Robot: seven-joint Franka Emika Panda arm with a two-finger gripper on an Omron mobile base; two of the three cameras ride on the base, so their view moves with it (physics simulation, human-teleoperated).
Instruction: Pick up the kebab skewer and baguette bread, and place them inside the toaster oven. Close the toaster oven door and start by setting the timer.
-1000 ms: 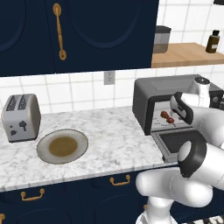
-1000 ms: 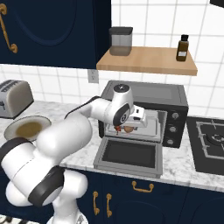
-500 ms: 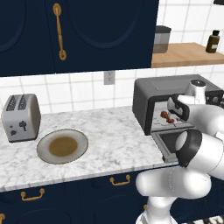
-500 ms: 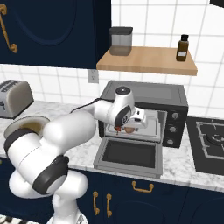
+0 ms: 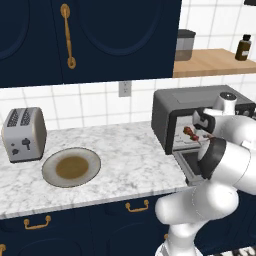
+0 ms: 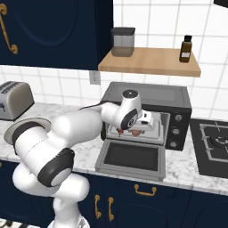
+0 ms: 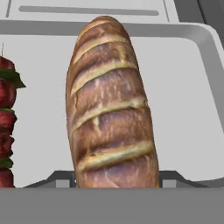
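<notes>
The toaster oven (image 5: 172,107) (image 6: 178,100) stands on the counter with its door (image 6: 131,158) (image 5: 186,162) dropped open and flat. My gripper (image 7: 116,179) (image 6: 146,121) reaches into the cavity, shut on the baguette bread (image 7: 111,109) (image 6: 137,132), a golden-brown slashed loaf that runs lengthwise between the fingers over the grey oven tray (image 7: 183,87). The kebab skewer (image 7: 6,127) (image 5: 190,132) (image 6: 119,130), with red chunks, lies on the tray just left of the loaf. My fingertips show on either side of the loaf.
A grey plate (image 5: 71,167) and a silver two-slot toaster (image 5: 22,135) sit on the marble counter to the left. A hob (image 6: 213,142) lies right of the oven. A shelf (image 6: 149,62) above carries a jar and a bottle.
My hand has edged slightly deeper into the oven with the loaf, and the elbow has swung round. Oven, door and skewer have stayed put.
</notes>
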